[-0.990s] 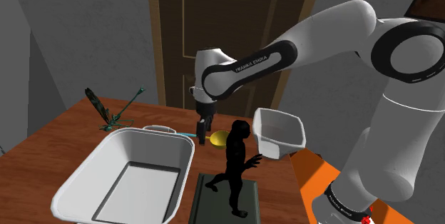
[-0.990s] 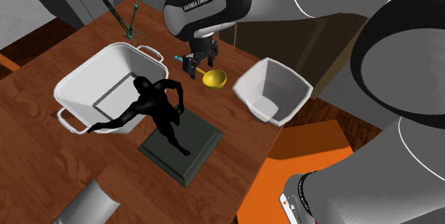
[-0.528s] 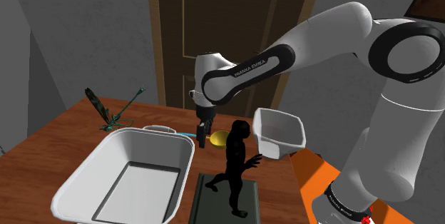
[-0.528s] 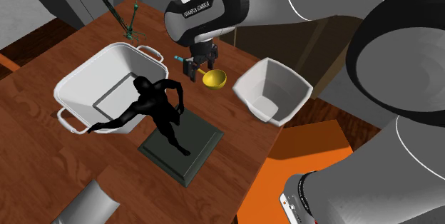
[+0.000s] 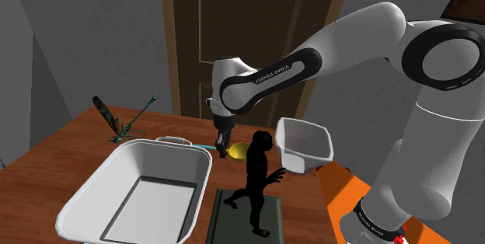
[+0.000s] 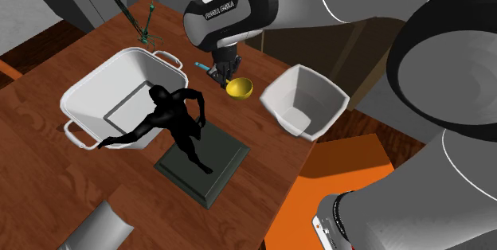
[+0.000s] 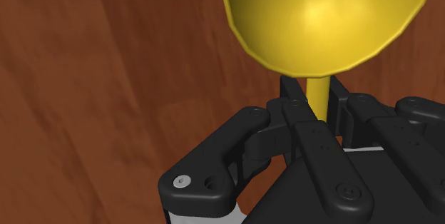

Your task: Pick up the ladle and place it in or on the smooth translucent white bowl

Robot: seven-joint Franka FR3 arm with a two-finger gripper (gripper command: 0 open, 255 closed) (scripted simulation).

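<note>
The ladle [image 5: 238, 151] lies on the wooden table [image 5: 70, 149] with its yellow cup [image 6: 239, 88] towards the white bowl and a teal tip on its handle. My gripper [image 5: 223, 143] points straight down over the handle, just beside the cup. Seen from the wrist, the gripper [image 7: 314, 108] is shut on the thin yellow stem right below the cup [image 7: 328, 16]. The smooth white bowl [image 5: 305, 143] stands to the shoulder view's right of the ladle, empty and upright [image 6: 303, 101].
A large white two-handled tub [image 5: 140, 188] sits close on the other side of the ladle. A black figurine [image 5: 258, 172] on a dark plinth stands in front of it. A dragonfly ornament [image 5: 120, 122] is at the far corner; an orange block [image 6: 334, 177] adjoins the table.
The fingers, apart on either side of the ladle's handle a second ago, have come together on it. The hand dropped slightly; the ladle has not moved.
</note>
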